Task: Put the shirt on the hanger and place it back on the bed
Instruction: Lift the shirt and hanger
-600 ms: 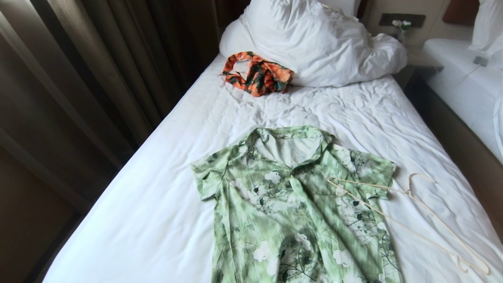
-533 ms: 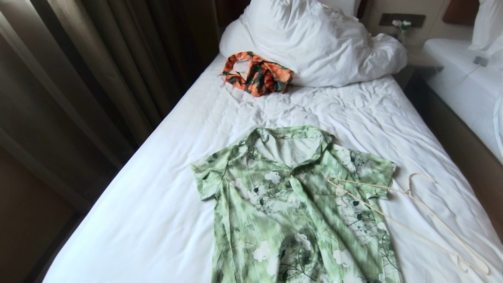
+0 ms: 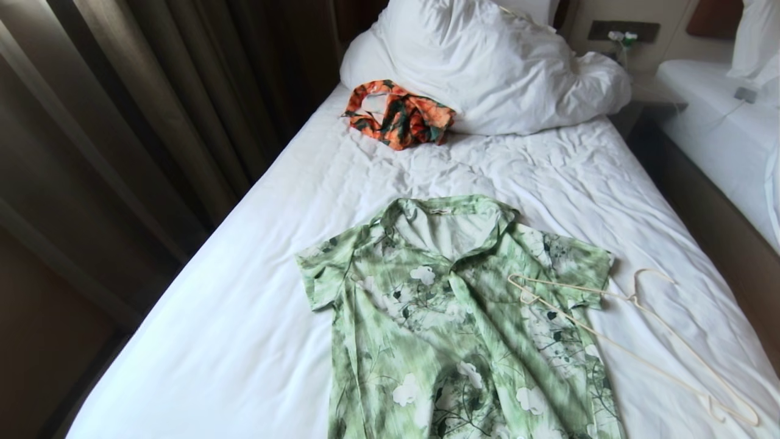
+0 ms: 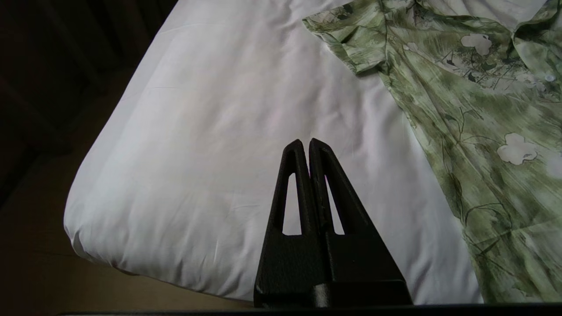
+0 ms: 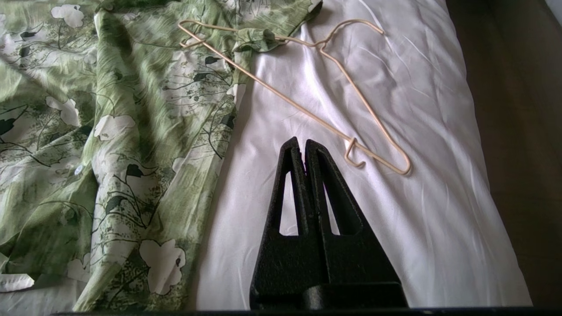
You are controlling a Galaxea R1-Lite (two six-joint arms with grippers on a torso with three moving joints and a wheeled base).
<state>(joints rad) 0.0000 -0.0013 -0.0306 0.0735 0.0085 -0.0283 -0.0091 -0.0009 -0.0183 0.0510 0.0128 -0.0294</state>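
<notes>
On the wrinkled white sheet of the single bed (image 3: 256, 292) I see the light green short-sleeved collared shirt (image 3: 451, 317), printed with white flowers and dark green leaves, spread flat with its collar toward the bunched white duvet and pillow (image 3: 481, 67) at the head end. Its hem runs off toward the foot edge nearest me. The thin cream wire hanger (image 3: 634, 329) lies flat by the bed's right edge, one end resting on the shirt's right sleeve, the hook pointing toward that edge. A crumpled orange-and-dark-green garment (image 3: 399, 116) sits against the duvet, well apart from the shirt.

My left gripper (image 4: 307, 142) hovers over bare sheet near the foot-left corner, black fingers (image 4: 294, 175) pressed together and holding nothing; the shirt's left sleeve (image 4: 347, 39) lies ahead of the tips and to one side, apart from them. My right gripper (image 5: 303, 142) is likewise closed and empty, above the sheet between the shirt's side and the hanger; the hanger's near end (image 5: 377, 158) lies just beside the fingertips, not touching.
</notes>
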